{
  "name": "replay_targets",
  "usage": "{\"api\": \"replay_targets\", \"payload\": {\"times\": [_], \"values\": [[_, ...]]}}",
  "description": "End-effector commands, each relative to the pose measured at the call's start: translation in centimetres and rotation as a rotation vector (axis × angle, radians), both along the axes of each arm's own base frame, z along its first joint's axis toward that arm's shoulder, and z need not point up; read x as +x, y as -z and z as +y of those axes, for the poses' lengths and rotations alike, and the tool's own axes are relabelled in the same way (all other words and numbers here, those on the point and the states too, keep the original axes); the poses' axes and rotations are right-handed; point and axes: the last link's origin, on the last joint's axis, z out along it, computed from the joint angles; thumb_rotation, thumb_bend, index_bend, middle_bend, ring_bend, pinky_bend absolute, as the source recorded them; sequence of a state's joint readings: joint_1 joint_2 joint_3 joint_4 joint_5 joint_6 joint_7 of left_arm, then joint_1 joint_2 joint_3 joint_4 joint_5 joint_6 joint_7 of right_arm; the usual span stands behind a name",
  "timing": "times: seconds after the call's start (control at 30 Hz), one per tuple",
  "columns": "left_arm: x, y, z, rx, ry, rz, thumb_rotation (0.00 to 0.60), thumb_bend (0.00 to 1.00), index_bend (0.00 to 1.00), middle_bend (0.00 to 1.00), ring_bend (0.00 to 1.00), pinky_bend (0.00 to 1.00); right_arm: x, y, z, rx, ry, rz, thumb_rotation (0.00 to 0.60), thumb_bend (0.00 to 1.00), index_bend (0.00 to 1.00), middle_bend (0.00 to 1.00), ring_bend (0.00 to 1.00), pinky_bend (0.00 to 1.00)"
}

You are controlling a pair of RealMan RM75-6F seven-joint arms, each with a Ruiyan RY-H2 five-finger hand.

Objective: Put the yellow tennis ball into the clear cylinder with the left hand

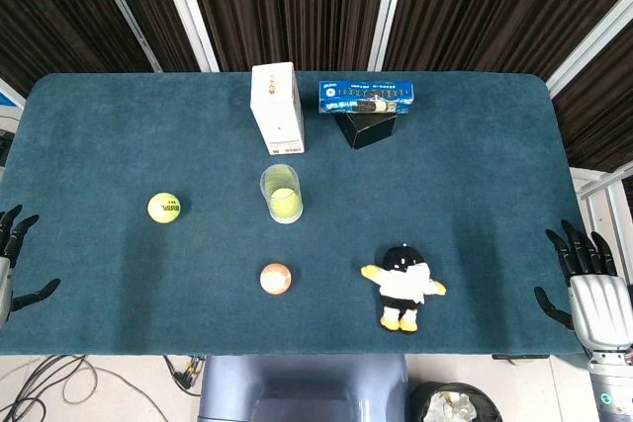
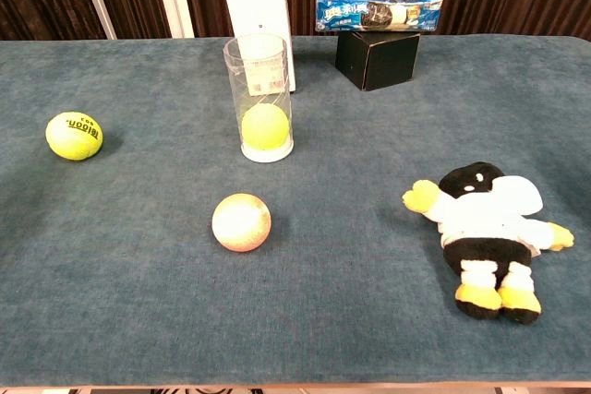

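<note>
Left hand [image 1: 18,262] waits at table's edge, fingers spread, empty | right hand [image 1: 590,279] likewise | yellow tennis ball [image 1: 164,208] lies at 9 o'clock of clear cylinder [image 1: 281,193], which already holds one ball | I risk tipping the tube or rolling the ball off.

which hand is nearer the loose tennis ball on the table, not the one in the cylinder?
Left. The left hand sits at the table's left edge, same side as the tennis ball; the right hand is off the far right edge.

Cylinder [image 2: 259,99] upright mid-table [image 1: 475,155], ball [image 2: 264,126] inside. Second tennis ball [image 2: 74,135] toward left edge. Carton [image 1: 276,107], cookie pack [image 1: 365,97] on box [image 1: 367,128] near back edge. Plush [image 2: 487,236] front right.
</note>
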State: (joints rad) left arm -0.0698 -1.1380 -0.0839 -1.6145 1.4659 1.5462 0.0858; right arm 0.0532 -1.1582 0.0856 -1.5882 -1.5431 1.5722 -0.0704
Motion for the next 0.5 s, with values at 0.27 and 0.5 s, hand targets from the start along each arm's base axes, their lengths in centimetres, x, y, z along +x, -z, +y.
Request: {"api": "replay_targets", "payload": {"times": [0.27, 0.5], "values": [[0.01, 0.04, -0.01, -0.002, 0.003, -0.004, 0.600, 0.05, 0.15, 0.02, 0.03, 0.09, 0.05, 0.09, -0.06, 0.003, -0.001, 0.001, 0.600, 0.35, 0.13, 0.03, 0.11, 0.05], [-0.04, 0.03, 0.08, -0.003, 0.004, -0.013, 0.600, 0.05, 0.15, 0.03, 0.03, 0.09, 0.01, 0.16, -0.03, 0.006, 0.001, 0.002, 0.600, 0.35, 0.13, 0.04, 0.11, 0.05]]}}
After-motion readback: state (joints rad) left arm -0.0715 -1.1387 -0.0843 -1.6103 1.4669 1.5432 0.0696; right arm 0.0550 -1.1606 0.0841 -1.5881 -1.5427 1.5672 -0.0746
